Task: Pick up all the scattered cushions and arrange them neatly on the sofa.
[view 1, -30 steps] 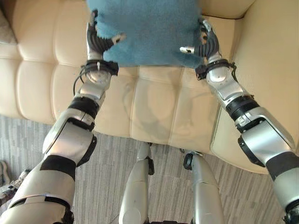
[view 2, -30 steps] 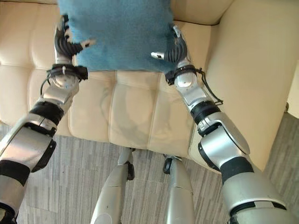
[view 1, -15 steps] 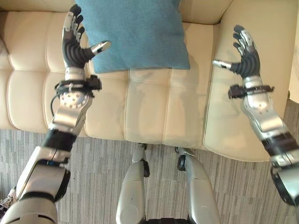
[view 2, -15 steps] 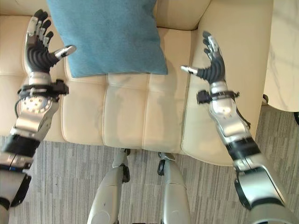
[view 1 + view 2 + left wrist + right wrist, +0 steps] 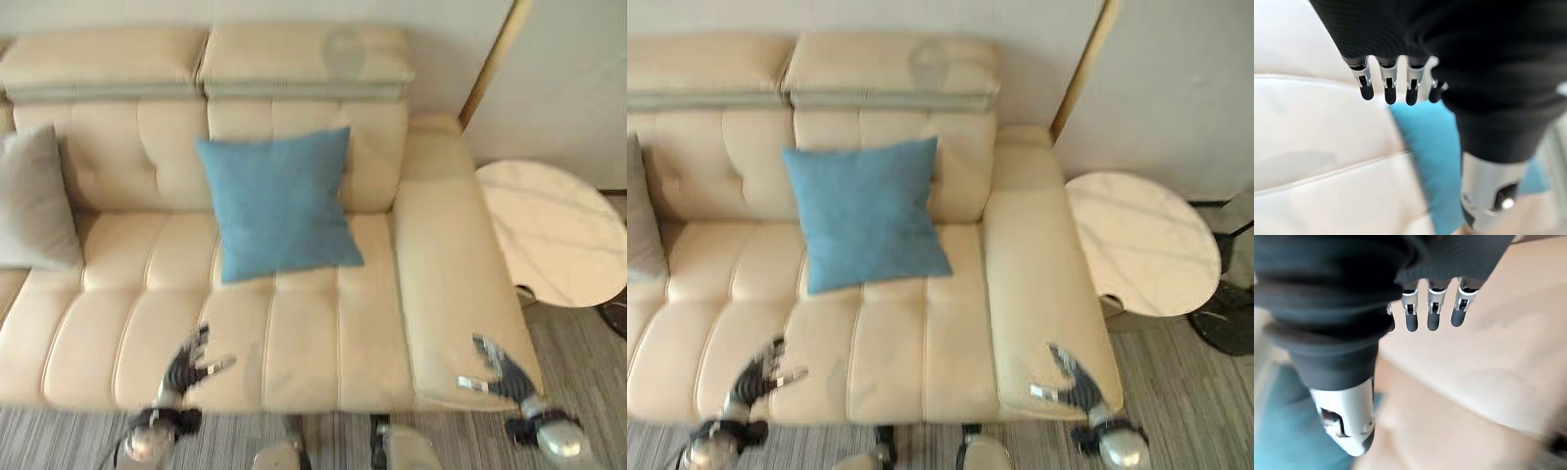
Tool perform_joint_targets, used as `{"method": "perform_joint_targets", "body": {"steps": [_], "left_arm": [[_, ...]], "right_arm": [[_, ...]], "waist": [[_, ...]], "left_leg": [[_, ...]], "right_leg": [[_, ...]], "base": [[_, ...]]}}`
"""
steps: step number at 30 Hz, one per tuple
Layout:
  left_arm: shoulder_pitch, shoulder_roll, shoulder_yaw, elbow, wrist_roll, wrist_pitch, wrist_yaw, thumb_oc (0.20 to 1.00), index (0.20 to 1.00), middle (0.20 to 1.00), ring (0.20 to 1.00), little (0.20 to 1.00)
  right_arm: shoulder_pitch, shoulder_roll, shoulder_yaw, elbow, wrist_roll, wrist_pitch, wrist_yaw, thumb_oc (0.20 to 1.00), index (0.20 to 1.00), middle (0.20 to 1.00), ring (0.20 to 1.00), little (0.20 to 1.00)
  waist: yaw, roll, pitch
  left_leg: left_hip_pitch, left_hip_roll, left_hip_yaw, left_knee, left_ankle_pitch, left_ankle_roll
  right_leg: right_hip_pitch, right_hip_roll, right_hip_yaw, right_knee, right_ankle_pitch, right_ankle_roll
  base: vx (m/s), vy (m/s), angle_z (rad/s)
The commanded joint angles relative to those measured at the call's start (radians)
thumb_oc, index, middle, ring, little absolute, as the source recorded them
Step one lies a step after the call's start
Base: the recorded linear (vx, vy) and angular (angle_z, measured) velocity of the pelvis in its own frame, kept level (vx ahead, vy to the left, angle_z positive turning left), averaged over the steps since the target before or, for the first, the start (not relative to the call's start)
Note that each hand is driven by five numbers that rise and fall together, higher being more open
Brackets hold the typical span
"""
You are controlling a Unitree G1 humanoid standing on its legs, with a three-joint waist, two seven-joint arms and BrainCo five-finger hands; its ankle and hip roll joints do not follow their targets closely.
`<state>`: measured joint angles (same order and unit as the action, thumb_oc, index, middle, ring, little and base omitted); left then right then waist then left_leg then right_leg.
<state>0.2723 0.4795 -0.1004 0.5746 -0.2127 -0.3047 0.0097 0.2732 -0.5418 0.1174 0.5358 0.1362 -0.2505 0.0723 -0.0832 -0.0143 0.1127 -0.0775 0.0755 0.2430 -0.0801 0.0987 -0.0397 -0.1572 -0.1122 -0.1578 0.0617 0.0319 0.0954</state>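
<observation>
The blue cushion (image 5: pixel 277 203) stands upright on your sofa (image 5: pixel 323 323), leaning against the backrest right of the middle, and neither hand touches it. A grey cushion (image 5: pixel 34 201) leans at the sofa's left end, and a round marble table (image 5: pixel 554 233) stands just beside the right armrest. Your left hand (image 5: pixel 186 366) hangs over the seat's front edge with fingers spread and holding nothing, and your right hand (image 5: pixel 497 369) is likewise released, fingers straight, over the front of the right armrest.
</observation>
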Motion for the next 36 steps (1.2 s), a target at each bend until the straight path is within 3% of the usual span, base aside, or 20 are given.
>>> {"method": "perform_joint_targets", "body": {"steps": [1,5,9,10,11,13,14,15,16,17,19,21,23,24,26,29,32,36], "left_arm": [[-0.08,0.014,0.005,0.026,0.084,0.001,-0.003,1.0,1.0,1.0,1.0,1.0],[-0.099,-0.005,-0.024,0.066,0.113,0.01,-0.001,1.0,1.0,1.0,1.0,1.0],[-0.17,-0.001,-0.059,0.074,0.123,0.026,0.012,1.0,1.0,1.0,1.0,1.0],[-0.171,-0.001,-0.059,0.074,0.123,0.026,0.012,1.0,1.0,1.0,1.0,1.0],[-0.178,-0.001,-0.06,0.076,0.125,0.034,0.018,1.0,1.0,1.0,1.0,1.0],[-0.171,-0.012,-0.057,0.073,0.127,0.037,0.025,1.0,1.0,1.0,1.0,1.0],[-0.175,-0.012,-0.054,0.079,0.125,0.036,0.031,1.0,1.0,1.0,1.0,1.0],[-0.16,-0.018,-0.054,0.08,0.122,0.037,0.032,1.0,1.0,1.0,1.0,1.0],[-0.16,-0.018,-0.054,0.08,0.122,0.037,0.032,1.0,1.0,1.0,1.0,1.0],[-0.143,-0.022,-0.045,0.065,0.118,0.037,0.024,1.0,1.0,1.0,1.0,1.0],[-0.152,-0.026,-0.047,0.063,0.113,0.038,0.022,1.0,1.0,1.0,1.0,1.0],[-0.15,-0.03,-0.054,0.064,0.118,0.033,0.013,1.0,1.0,1.0,1.0,1.0],[-0.144,-0.03,-0.053,0.06,0.118,0.032,0.009,1.0,1.0,1.0,1.0,1.0],[-0.138,-0.035,-0.052,0.052,0.117,0.032,0.007,1.0,1.0,1.0,1.0,1.0],[-0.135,-0.042,-0.043,0.067,0.114,0.031,0.003,1.0,1.0,1.0,1.0,1.0],[-0.126,-0.048,-0.041,0.066,0.113,0.03,0.007,1.0,1.0,1.0,1.0,1.0],[-0.121,-0.044,-0.037,0.07,0.119,0.03,0.006,1.0,1.0,1.0,1.0,1.0],[-0.112,-0.039,-0.032,0.07,0.124,0.034,0.001,1.0,1.0,1.0,1.0,1.0]], "right_arm": [[-0.076,0.001,-0.011,-0.038,-0.017,-0.018,-0.006,1.0,1.0,1.0,1.0,1.0],[-0.096,0.027,0.007,0.005,-0.041,-0.009,-0.022,1.0,1.0,1.0,1.0,1.0],[-0.131,0.065,0.04,0.056,-0.032,-0.001,-0.034,1.0,1.0,1.0,1.0,1.0],[-0.132,0.065,0.04,0.056,-0.032,-0.001,-0.034,1.0,1.0,1.0,1.0,1.0],[-0.127,0.084,0.046,0.072,-0.028,0.003,-0.03,1.0,1.0,1.0,1.0,1.0],[-0.125,0.095,0.046,0.077,-0.031,0.001,-0.037,1.0,1.0,1.0,1.0,1.0],[-0.133,0.098,0.051,0.082,-0.029,0.006,-0.042,1.0,1.0,1.0,1.0,1.0],[-0.139,0.091,0.058,0.076,-0.027,0.004,-0.049,1.0,1.0,1.0,1.0,1.0],[-0.139,0.091,0.058,0.076,-0.027,0.004,-0.049,1.0,1.0,1.0,1.0,1.0],[-0.132,0.081,0.053,0.06,-0.021,-0.001,-0.048,1.0,1.0,1.0,1.0,1.0],[-0.131,0.068,0.045,0.065,-0.01,-0.002,-0.053,1.0,1.0,1.0,1.0,1.0],[-0.116,0.054,0.031,0.059,-0.008,-0.006,-0.052,1.0,1.0,1.0,1.0,1.0],[-0.111,0.051,0.03,0.054,-0.01,-0.005,-0.049,1.0,1.0,1.0,1.0,1.0],[-0.109,0.041,0.033,0.054,-0.012,-0.007,-0.047,1.0,1.0,1.0,1.0,1.0],[-0.11,0.035,0.031,0.053,-0.011,-0.005,-0.038,1.0,1.0,1.0,1.0,1.0],[-0.109,0.039,0.037,0.053,-0.016,-0.004,-0.036,1.0,1.0,1.0,1.0,1.0],[-0.098,0.052,0.034,0.067,-0.023,-0.001,-0.034,1.0,1.0,1.0,1.0,1.0],[-0.087,0.057,0.034,0.077,-0.027,0.004,-0.03,1.0,1.0,1.0,1.0,1.0]], "waist": [[-0.022,-0.022,0.0],[-0.033,-0.016,0.008],[-0.03,0.003,0.03],[-0.028,0.005,0.028],[-0.016,0.001,0.016],[0.009,-0.013,0.006],[0.024,-0.024,0.004],[0.041,-0.034,0.001],[0.041,-0.034,0.001],[0.053,-0.036,0.001],[0.05,-0.036,0.021],[0.036,-0.05,0.031],[0.034,-0.053,0.029],[0.029,-0.064,0.028],[0.02,-0.08,0.022],[0.022,-0.074,0.019],[0.013,-0.066,-0.015],[0.013,-0.065,-0.028]], "left_leg": [[0.061,-0.044,0.009,0.001,-0.087,-0.007],[0.09,-0.04,0.037,-0.007,-0.095,0.003],[0.062,-0.009,0.019,-0.007,-0.054,0.019],[0.059,-0.007,0.02,-0.007,-0.053,0.018],[0.041,-0.005,0.011,-0.007,-0.036,0.017],[0.011,-0.004,0.002,-0.007,-0.013,0.009],[-0.015,-0.006,0.002,-0.005,0.001,0.002],[-0.076,0.016,-0.002,0.011,0.049,-0.019],[-0.076,0.016,-0.002,0.011,0.049,-0.019],[-0.118,0.027,-0.009,0.011,0.069,-0.029],[-0.165,0.035,-0.036,0.037,0.088,-0.049],[-0.165,-0.006,-0.087,0.11,0.015,-0.032],[-0.155,-0.018,-0.105,0.135,-0.008,-0.028],[-0.146,-0.054,-0.155,0.212,-0.078,-0.016],[-0.112,-0.092,-0.167,0.291,-0.162,-0.008],[-0.066,-0.098,-0.187,0.264,-0.176,-0.003],[0.01,-0.084,-0.17,0.144,-0.155,0.004],[0.05,-0.083,-0.161,0.084,-0.14,0.005]], "right_leg": [[0.021,-0.018,-0.004,-0.015,-0.002,0.073],[0.003,-0.02,0.022,0.061,0.021,0.1],[-0.008,0.025,0.077,0.348,-0.086,0.085],[-0.01,0.027,0.077,0.346,-0.083,0.084],[0.019,0.046,0.091,0.426,-0.094,0.076],[0.067,0.064,0.096,0.395,-0.107,0.065],[0.107,0.069,0.09,0.323,-0.139,0.051],[0.166,0.106,0.113,0.155,-0.205,0.011],[0.166,0.106,0.113,0.155,-0.205,0.011],[0.189,0.123,0.123,0.033,-0.211,-0.004],[0.173,0.129,0.122,0.007,-0.187,-0.011],[0.156,0.109,0.099,-0.011,-0.16,-0.009],[0.147,0.105,0.098,-0.003,-0.152,-0.012],[0.125,0.097,0.105,-0.007,-0.129,-0.021],[0.117,0.083,0.111,-0.029,-0.106,-0.021],[0.119,0.089,0.116,-0.035,-0.096,-0.015],[0.131,0.093,0.107,-0.058,-0.079,-0.004],[0.143,0.092,0.103,-0.071,-0.07,0.001]], "base": [[0.01,0.134,-0.46],[-0.1,0.086,-0.34],[-0.25,0.025,-0.2],[-0.22,-0.081,0.24],[-0.2,-0.112,0.3],[-0.24,-0.162,0.25],[-0.3,-0.253,0.05],[-0.22,-0.2,-0.06],[-0.3,-0.228,-0.13],[-0.27,-0.156,-0.11],[-0.4,-0.156,-0.03],[-0.32,-0.061,0.38],[-0.14,-0.004,0.36],[-0.19,0.005,0.22],[-0.14,0.037,-0.11],[-0.02,0.066,0.04],[0.04,0.07,-0.12],[0.03,0.054,0.02]]}}
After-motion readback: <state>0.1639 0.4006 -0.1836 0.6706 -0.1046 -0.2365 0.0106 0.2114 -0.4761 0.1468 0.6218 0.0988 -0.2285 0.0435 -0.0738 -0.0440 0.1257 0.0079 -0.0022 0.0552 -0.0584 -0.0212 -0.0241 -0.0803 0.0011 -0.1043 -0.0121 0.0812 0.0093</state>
